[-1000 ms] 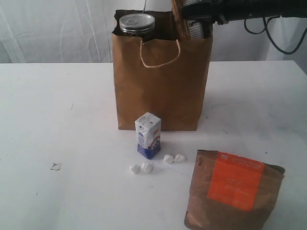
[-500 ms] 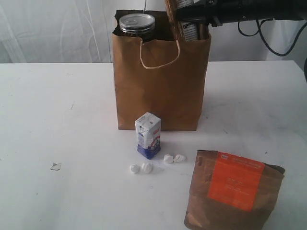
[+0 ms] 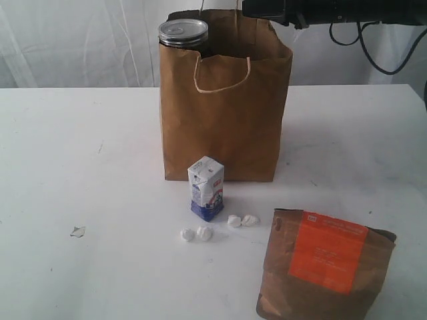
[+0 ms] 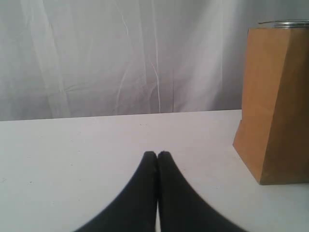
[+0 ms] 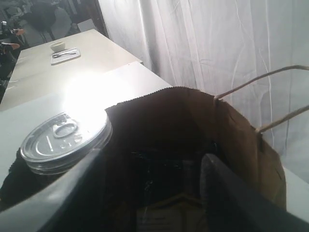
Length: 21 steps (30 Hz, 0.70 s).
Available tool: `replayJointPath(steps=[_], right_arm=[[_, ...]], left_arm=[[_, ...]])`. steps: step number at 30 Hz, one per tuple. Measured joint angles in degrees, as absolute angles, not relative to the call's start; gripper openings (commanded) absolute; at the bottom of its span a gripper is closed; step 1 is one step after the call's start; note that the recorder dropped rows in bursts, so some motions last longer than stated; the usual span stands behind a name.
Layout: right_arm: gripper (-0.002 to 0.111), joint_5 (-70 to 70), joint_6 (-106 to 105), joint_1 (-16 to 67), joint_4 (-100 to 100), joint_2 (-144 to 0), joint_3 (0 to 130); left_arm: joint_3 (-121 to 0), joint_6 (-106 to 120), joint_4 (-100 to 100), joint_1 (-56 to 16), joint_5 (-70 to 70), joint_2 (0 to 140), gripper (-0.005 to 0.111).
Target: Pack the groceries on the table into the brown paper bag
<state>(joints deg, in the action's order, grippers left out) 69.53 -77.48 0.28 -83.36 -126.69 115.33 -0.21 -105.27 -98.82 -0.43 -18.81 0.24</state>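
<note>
The brown paper bag (image 3: 225, 107) stands upright at the back middle of the table (image 3: 87, 167). The dark silver-topped can (image 3: 183, 31) pokes out of its left corner. My right gripper (image 5: 153, 157) hangs open over the bag's mouth, and the flat printed box (image 5: 169, 215) lies deep inside below it. In front of the bag stand the small white-blue carton (image 3: 206, 188), several small white lumps (image 3: 204, 233) and the orange-labelled brown pouch (image 3: 325, 267). My left gripper (image 4: 157, 154) is shut and empty, well above the table beside the bag (image 4: 277, 104). The jar and yellow bottle are out of view.
A small chipped mark (image 3: 78, 231) lies on the tabletop at front left. White curtains hang behind the table. The right arm (image 3: 333, 10) and its cables reach in along the top right. The bag's cord handles (image 5: 270, 104) stand beside my right gripper.
The flat printed box that stood in my right gripper at the bag's rim has dropped inside the bag. The gripper has let go of it.
</note>
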Motion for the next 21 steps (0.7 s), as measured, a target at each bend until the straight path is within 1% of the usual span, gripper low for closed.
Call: replayJointPath(steps=[4,10,17,19,21], right_arm=[[0.055,69.6,-77.0,0.3,-83.4,-126.7,115.3],[0.055,69.6,-69.7,-0.5,-83.7,-125.9,115.3],[0.055,69.6,-65.6,-6.9,-83.8,-122.5,115.3],[0.052,69.6,-63.9,-9.5,-83.9,-121.4,115.3],[0.045,69.6,-62.0,-12.4,-83.1,-120.4,115.3]], left_arm=[[-0.2,-105.3,-98.8,-0.4,-18.8,0.2,0.000],[-0.2,-105.3,-98.8,-0.4,-18.9,0.2,0.000],[-0.2,-105.3,-98.8,-0.4,-18.9,0.2,0.000],[-0.2,-105.3,-98.8,-0.4,-18.9,0.2,0.000],[-0.2,-105.3,-98.8,-0.4,-18.9,0.2,0.000]])
